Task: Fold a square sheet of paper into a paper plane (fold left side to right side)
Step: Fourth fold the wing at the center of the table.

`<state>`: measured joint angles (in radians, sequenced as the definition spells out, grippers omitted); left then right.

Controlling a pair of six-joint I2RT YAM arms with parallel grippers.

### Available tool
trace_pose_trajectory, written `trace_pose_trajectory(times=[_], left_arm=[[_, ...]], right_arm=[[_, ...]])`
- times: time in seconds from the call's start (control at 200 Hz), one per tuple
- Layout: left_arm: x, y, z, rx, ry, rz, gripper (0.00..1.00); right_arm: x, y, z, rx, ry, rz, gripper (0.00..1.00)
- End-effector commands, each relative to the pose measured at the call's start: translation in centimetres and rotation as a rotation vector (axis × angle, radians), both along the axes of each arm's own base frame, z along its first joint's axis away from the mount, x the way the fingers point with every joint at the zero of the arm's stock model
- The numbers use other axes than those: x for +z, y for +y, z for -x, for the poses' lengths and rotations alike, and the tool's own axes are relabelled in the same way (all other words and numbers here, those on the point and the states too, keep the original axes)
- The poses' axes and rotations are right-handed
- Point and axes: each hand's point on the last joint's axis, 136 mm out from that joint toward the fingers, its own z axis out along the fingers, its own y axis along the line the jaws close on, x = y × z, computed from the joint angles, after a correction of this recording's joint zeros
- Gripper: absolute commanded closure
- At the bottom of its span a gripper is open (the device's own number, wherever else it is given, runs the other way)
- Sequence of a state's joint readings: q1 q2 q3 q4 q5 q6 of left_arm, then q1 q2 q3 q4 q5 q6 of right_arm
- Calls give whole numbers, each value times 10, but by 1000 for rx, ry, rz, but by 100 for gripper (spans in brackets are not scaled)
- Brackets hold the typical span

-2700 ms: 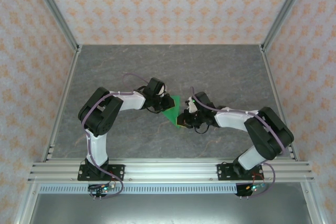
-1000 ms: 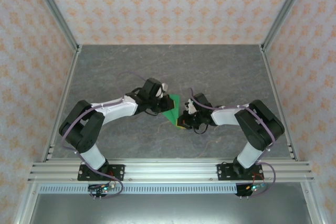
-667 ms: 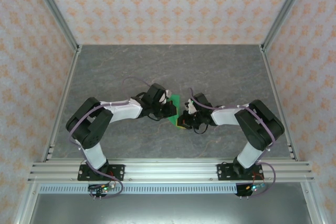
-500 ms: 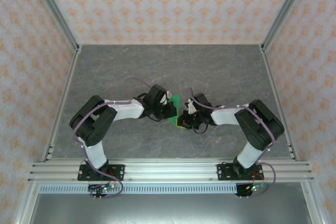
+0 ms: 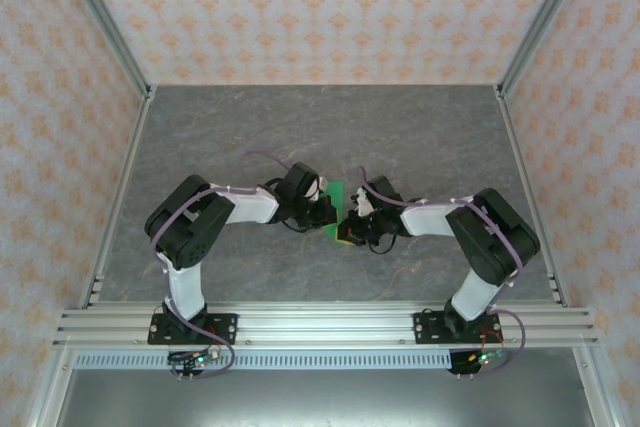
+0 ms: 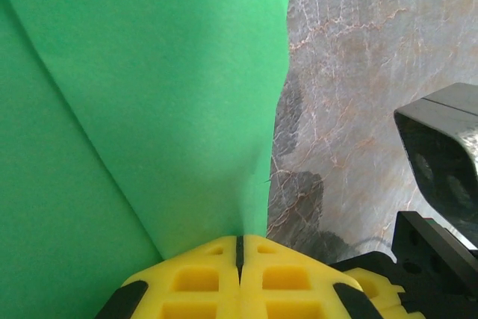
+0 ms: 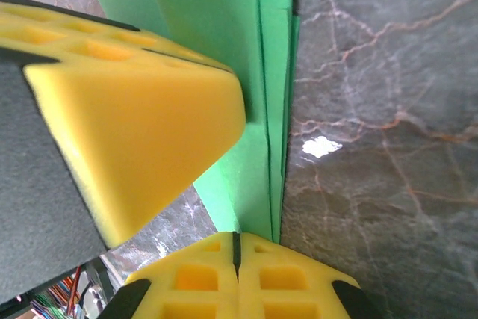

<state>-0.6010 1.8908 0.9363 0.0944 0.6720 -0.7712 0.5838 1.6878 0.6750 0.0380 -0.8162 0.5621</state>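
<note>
Paper (image 6: 149, 110) — one green sheet — nipped tight in two: left pincer (image 6: 240, 241), right pincer (image 7: 236, 238).

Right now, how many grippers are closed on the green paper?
2. The left gripper pinches the green paper from the left, and the right gripper pinches it from the right, near the middle of the table.

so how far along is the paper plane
Done: the green paper already shows stacked layers and a crease. In hand: the left tool and right tool are both shut on it, close together over the table. Left: no slim pointed dart shape shows yet, so more folds likely remain.
</note>
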Motion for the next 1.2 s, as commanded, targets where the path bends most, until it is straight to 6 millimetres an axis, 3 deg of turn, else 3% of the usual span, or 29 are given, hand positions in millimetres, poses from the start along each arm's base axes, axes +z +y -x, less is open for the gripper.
trace_pose_trajectory(times=[0.0,0.39,0.671,0.936,1.196], left_arm=[[-29,19,-12,34,2,-91,95],[-13,37,-48,28,-30,-88,94],[-13,38,-73,13,-42,-66,93],[-14,52,-100,26,-48,-32,92],[-11,58,-115,11,-65,-27,90]], right_arm=[[-64,-61,55,-15,220,323,100],[-70,-71,64,14,248,377,100],[-71,-72,65,18,252,377,100],[-71,-71,66,22,253,373,100],[-71,-72,67,21,253,370,100]])
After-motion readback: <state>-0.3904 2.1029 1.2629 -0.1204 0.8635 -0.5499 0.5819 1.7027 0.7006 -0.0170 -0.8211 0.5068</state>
